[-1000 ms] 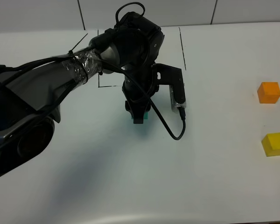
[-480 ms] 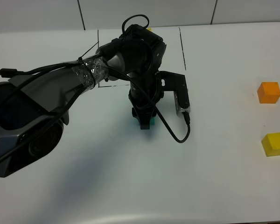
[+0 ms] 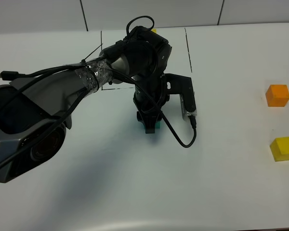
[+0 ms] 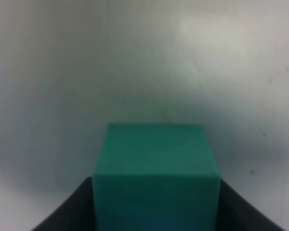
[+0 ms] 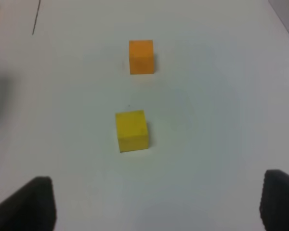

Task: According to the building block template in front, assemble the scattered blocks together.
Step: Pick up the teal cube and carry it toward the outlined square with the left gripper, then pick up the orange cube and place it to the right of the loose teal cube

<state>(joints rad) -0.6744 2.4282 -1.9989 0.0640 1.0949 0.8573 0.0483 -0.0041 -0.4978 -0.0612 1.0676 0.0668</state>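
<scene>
Teal cube (image 4: 155, 178) gripped by left end effector (image 3: 149, 126), moved slightly with it, then stalled; orange cube (image 3: 277, 95) and yellow cube (image 3: 284, 148) well apart from it, unjoined. Right end effector (image 5: 156, 202) spread wide, empty.

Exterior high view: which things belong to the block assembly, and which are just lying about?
Job:
teal cube, held in the left claw
orange cube
yellow cube
template, mostly hidden behind the arm

Lying about:
cable
table
</scene>
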